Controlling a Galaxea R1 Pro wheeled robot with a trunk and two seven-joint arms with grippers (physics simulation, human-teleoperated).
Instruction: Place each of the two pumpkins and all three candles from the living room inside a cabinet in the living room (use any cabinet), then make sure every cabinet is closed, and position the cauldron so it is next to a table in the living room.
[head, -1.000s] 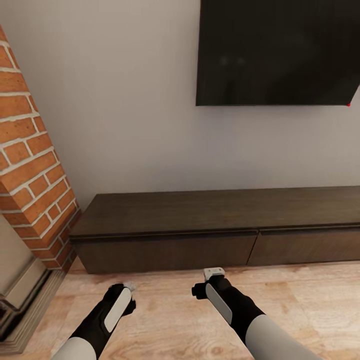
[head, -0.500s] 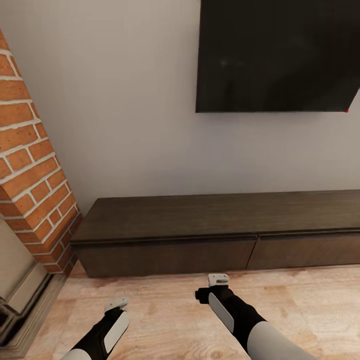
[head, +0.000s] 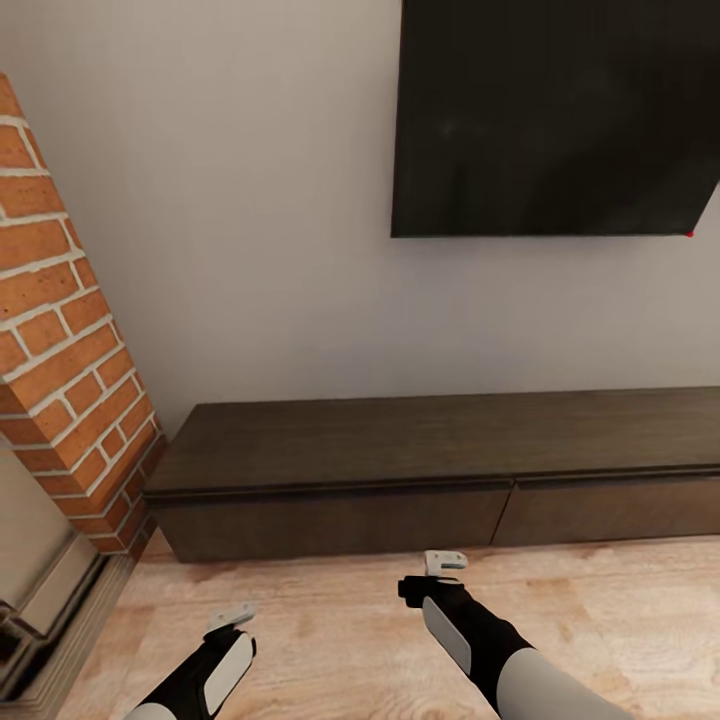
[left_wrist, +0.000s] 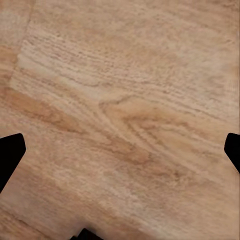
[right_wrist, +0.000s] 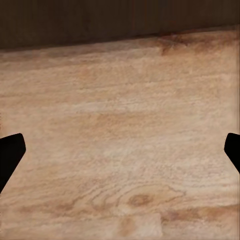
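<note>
Evidently both the left end effector (head: 232, 617) and right end effector (head: 445, 562) hang spread, seemingly empty, before the cabinet (head: 400, 470).

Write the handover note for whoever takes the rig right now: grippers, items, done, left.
Left gripper: open, empty, over bare wood floor.
Right gripper: open, empty, just short of the cabinet.
Cabinet: against the wall under the black screen, both visible drawer fronts closed, nothing on top.
Brick fireplace stands at the cabinet's left end.
Pumpkins, candles, cauldron and table: not in sight from here.
Done: cannot confirm anything stowed.
Left: find the items or check the drawers.
</note>
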